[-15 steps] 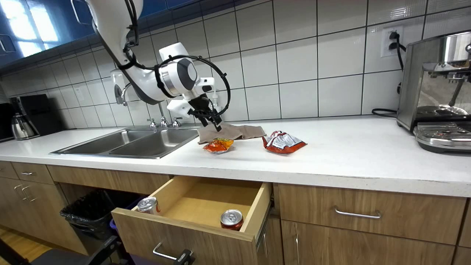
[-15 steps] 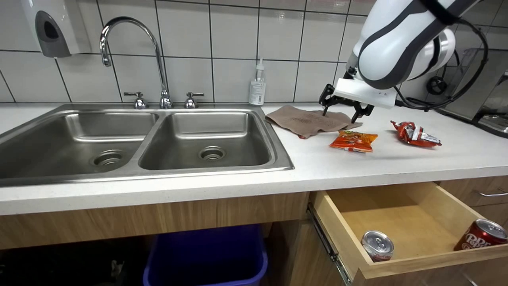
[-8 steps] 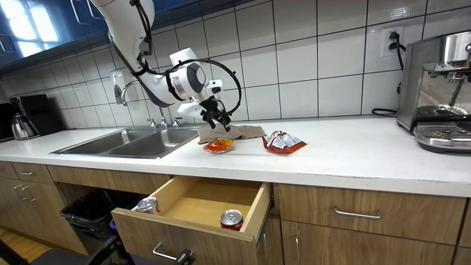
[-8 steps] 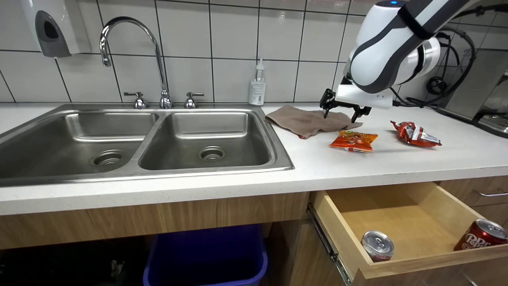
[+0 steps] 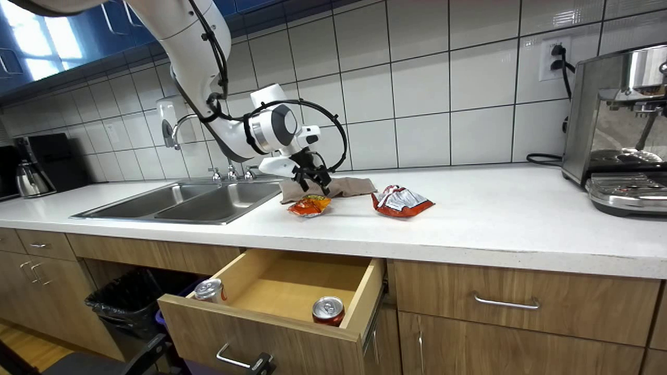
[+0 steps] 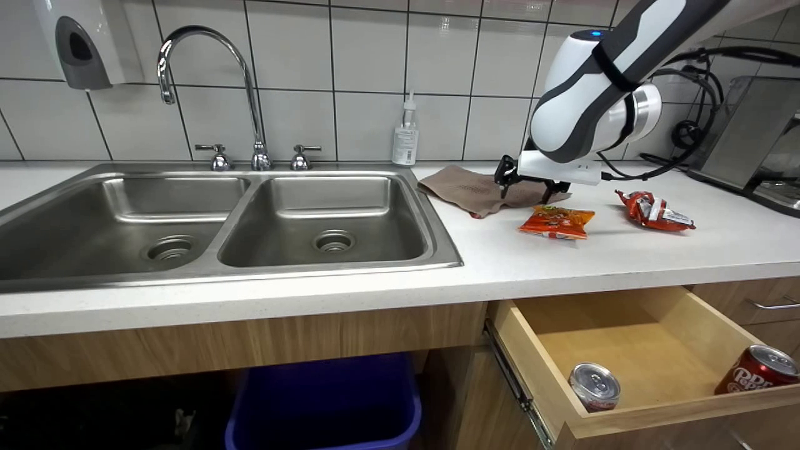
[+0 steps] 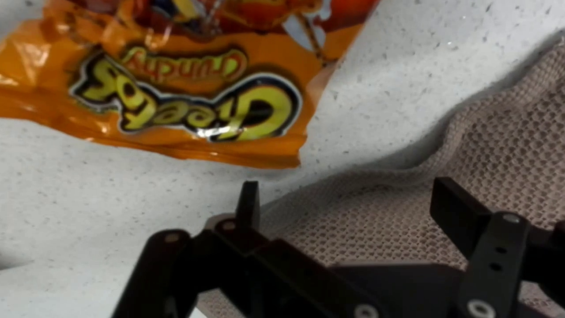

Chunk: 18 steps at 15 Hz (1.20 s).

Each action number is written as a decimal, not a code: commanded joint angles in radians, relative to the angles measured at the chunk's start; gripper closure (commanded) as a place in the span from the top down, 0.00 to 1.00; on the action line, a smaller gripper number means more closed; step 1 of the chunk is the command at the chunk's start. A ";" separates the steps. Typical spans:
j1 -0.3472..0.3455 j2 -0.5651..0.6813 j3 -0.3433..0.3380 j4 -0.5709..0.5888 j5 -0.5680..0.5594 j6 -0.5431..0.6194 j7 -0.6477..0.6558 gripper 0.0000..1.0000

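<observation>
A curved faucet (image 6: 250,92) arches over the steel sink (image 6: 375,231), a blue bin (image 6: 325,390) below.

Light (image 5: 63,36) glares off cabinets (image 5: 99,41), upper left in an exterior view; tiles (image 5: 419,86) span upper right; wood floor (image 5: 34,345) shows lower left.

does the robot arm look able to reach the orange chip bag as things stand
Probably yes: the gripper is open and empty close to the orange chip bag, nothing shows between them, and the cloth lies beside the bag, not over it.
</observation>
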 commanded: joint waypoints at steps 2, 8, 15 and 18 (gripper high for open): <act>0.011 0.031 -0.011 0.059 0.047 -0.053 -0.056 1.00; 0.015 0.012 -0.009 0.027 0.048 -0.046 -0.070 1.00; 0.028 -0.018 -0.012 -0.033 0.044 -0.023 -0.074 1.00; 0.036 -0.037 -0.017 -0.073 0.039 -0.009 -0.074 1.00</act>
